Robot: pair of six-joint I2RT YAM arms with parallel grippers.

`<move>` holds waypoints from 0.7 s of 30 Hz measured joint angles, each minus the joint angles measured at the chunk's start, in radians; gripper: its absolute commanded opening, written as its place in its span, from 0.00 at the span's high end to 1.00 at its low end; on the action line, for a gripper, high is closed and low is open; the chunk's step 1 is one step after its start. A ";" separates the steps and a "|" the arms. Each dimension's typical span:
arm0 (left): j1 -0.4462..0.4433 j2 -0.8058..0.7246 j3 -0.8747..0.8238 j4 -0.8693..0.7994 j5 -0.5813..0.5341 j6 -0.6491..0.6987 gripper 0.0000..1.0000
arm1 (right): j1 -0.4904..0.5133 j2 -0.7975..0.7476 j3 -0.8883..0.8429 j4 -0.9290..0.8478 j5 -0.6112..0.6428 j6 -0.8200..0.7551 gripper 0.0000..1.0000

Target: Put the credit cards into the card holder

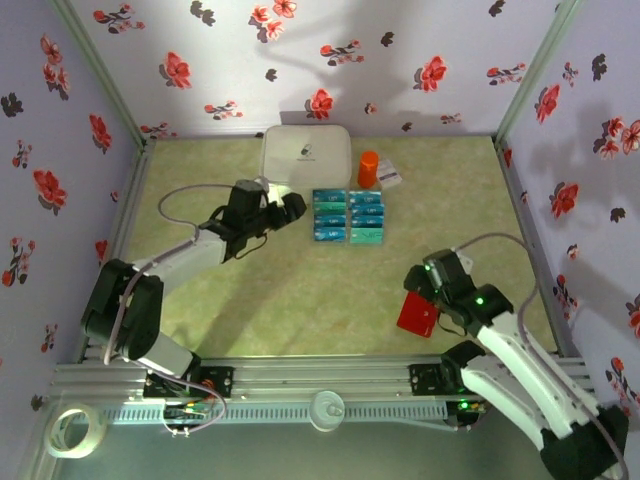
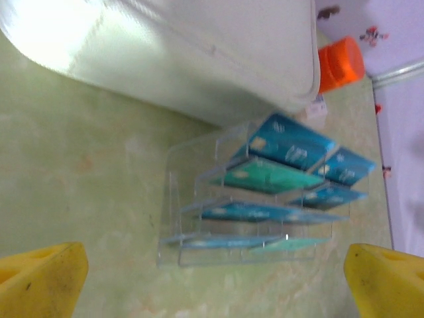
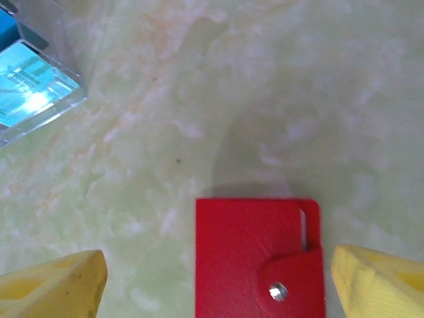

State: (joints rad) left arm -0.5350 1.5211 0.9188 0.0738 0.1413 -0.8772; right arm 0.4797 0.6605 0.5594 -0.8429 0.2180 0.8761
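On the green surface [image 1: 300, 300] the open right gripper [image 3: 215, 281] straddles the shut card holder [image 3: 255, 255] toward the near edge, while the open left gripper [image 2: 212, 285] faces the credit cards [image 2: 278, 179] toward the far edge; this looks like the approach step, with grasping likely next.

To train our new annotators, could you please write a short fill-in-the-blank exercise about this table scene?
1. The card holder, lying between the fingers of the right claw, is ____ in colour.
2. The credit cards stand in a clear rack in front of a big ____ box.
3. In the top view, the orange container stands to the ____ of that box.
4. The left claw faces the rack with its jaws ____.
Missing words: red; white; right; open.
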 measured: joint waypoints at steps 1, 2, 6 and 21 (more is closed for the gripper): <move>-0.012 -0.003 -0.004 0.000 -0.002 -0.001 0.00 | -0.002 -0.029 -0.010 -0.028 -0.011 0.022 0.17; -0.024 -0.005 -0.005 -0.001 -0.003 -0.003 0.00 | -0.003 -0.046 -0.018 -0.052 -0.018 0.048 0.17; -0.050 -0.014 -0.004 0.000 -0.004 -0.004 0.00 | -0.004 -0.049 -0.043 -0.119 -0.025 0.131 0.13; -0.056 -0.018 -0.004 0.001 -0.011 -0.004 0.00 | -0.004 0.073 -0.151 0.000 -0.166 0.190 0.12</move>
State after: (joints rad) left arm -0.5911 1.5036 0.9146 0.0746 0.1307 -0.8810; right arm 0.4755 0.7338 0.4088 -0.8425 0.0521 1.0657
